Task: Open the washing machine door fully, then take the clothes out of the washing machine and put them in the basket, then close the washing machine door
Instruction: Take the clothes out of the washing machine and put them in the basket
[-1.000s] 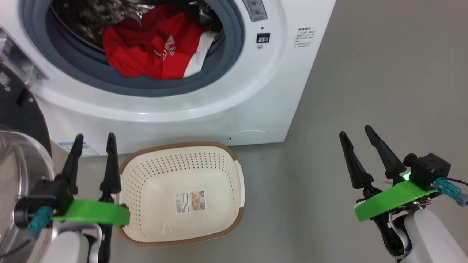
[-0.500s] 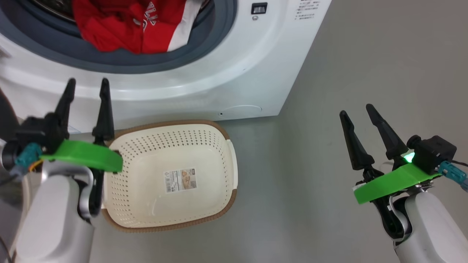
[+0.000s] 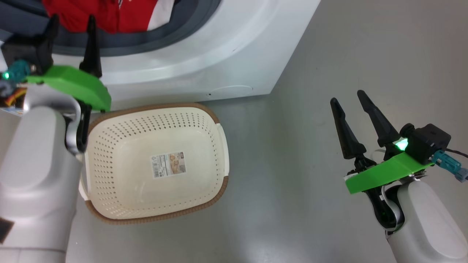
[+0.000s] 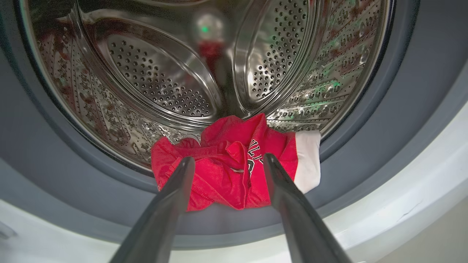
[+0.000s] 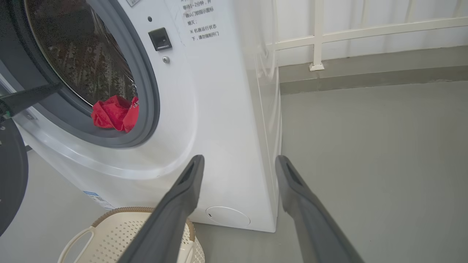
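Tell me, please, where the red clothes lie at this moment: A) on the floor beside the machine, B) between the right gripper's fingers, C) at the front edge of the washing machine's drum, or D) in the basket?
C: the clothes lie bunched at the drum's front edge, on the grey ring of the washing machine, and no cloth lies in the basket.
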Available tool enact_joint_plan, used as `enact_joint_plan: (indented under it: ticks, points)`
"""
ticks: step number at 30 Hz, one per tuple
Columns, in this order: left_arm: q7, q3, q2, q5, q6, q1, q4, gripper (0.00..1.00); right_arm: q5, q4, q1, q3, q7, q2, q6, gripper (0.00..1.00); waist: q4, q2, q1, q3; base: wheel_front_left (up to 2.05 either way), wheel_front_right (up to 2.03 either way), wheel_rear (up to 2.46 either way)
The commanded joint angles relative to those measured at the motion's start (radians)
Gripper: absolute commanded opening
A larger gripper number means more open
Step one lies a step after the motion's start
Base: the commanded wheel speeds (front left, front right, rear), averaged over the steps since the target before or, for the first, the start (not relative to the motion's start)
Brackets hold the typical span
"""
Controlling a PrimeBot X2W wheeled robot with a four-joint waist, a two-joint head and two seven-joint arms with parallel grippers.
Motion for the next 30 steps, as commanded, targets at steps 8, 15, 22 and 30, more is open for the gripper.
enact_joint_plan:
  ticks: [8,15,22,30]
  points:
    - [0.047,-0.022,0.054,0.070,0.027,-0.220,0.152,1.00,-0.007,-0.027,-0.028,0.021,-0.012,0.020,0.002,1.00,-0.028,0.0000,0.0000,0.078,0.00,0.00,0.00]
    - [0.077,-0.062,0.083,0.129,0.059,-0.366,0.307,1.00,-0.005,-0.028,-0.053,0.030,-0.012,0.040,0.002,1.00,-0.055,0.0000,0.0000,0.124,0.00,0.00,0.00]
    - [0.095,-0.097,0.107,0.174,0.094,-0.474,0.429,1.00,-0.004,-0.033,-0.064,0.030,-0.012,0.053,0.002,1.00,-0.079,0.0000,0.0000,0.163,0.00,0.00,0.00]
    - [0.132,-0.135,0.119,0.211,0.131,-0.564,0.516,1.00,-0.002,-0.038,-0.076,0.038,-0.012,0.068,0.002,1.00,-0.104,0.0000,0.0000,0.197,0.00,0.00,0.00]
